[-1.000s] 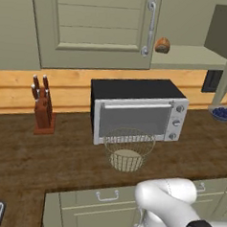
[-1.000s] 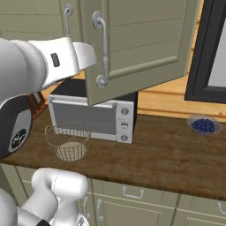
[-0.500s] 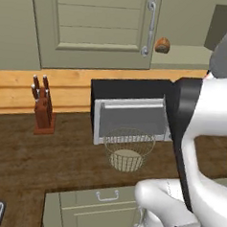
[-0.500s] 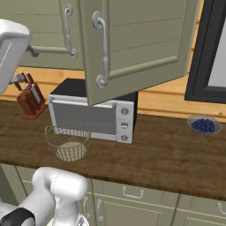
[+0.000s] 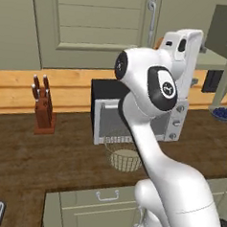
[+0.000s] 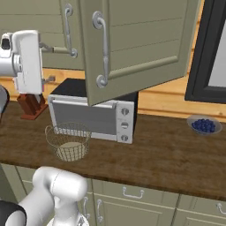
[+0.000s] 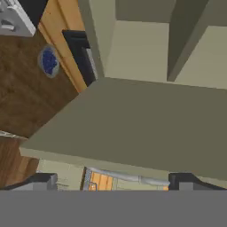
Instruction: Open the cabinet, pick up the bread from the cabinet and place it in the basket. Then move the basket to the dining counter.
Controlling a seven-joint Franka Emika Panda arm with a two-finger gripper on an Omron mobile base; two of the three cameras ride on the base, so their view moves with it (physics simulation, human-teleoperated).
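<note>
A dark wooden worktop point(image 6: 167, 154) runs the width of the kitchen under sage wall units and a band of pale wood. At its left end stands a knife block point(image 5: 43, 108). Next comes the toaster oven point(image 6: 88, 117), with the basket point(image 6: 68, 141) just in front of it, upright and empty. Above them the cabinet point(image 6: 145, 44) has its right door swung out over the oven, and the left door is shut.

The gripper point(image 6: 49, 62) hangs at shelf height in front of the cabinet, jaws spread as wide as they go and holding nothing. In the hand view a curved silver handle point(image 7: 126, 176) lies between the two tips without touching either.

The bread point(image 5: 160, 42) sits on the cabinet shelf, to the right of the shut door. The left base view gives only a golden-brown sliver at the edge of the white hand, so that is probably the loaf rather than certainly. It appears to lie beyond the fingers and to their left, deeper in the opening, so the reach should go sideways, then inward. A bowl of blueberries point(image 6: 204, 125) rests far right.
</note>
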